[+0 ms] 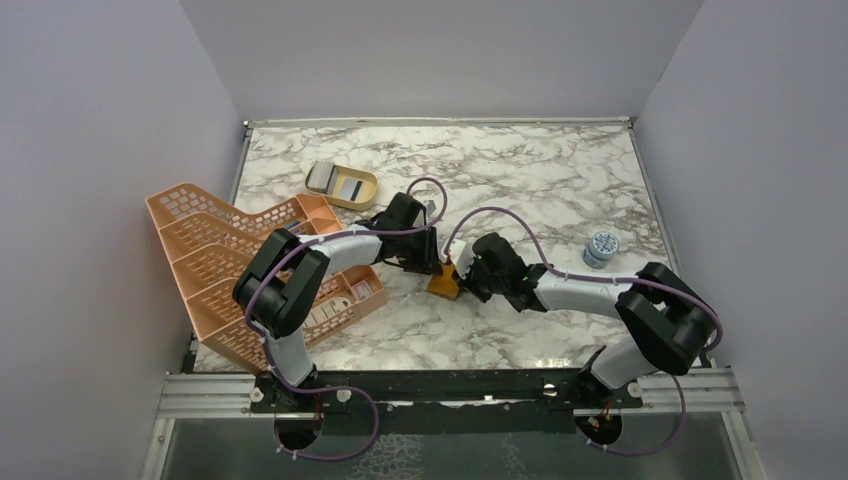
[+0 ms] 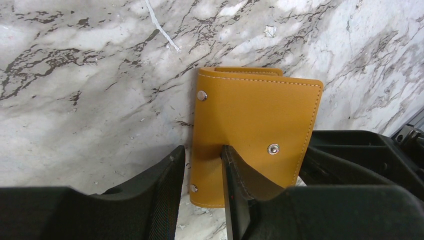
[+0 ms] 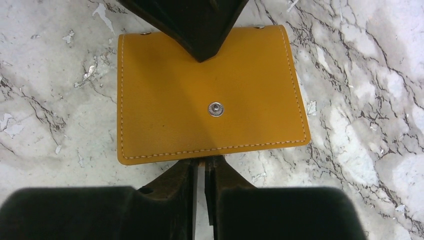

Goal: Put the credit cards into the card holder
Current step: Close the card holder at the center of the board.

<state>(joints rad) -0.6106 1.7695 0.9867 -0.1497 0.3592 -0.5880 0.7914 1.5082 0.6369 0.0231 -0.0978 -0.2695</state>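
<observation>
The card holder, a mustard-orange folded wallet with a snap, lies flat on the marble at mid table. In the left wrist view my left gripper is open and straddles its near-left edge; one fingertip rests on the cover. In the right wrist view the card holder fills the middle. My right gripper is nearly closed, pinching the wallet's near edge. Pale grey credit cards lie in the tan oval dish at the back left, far from both grippers.
A big peach lattice rack stands at the left beside the left arm, with some flat items in its front tray. A small blue-and-white cup stands at the right. Walls close in the table on three sides.
</observation>
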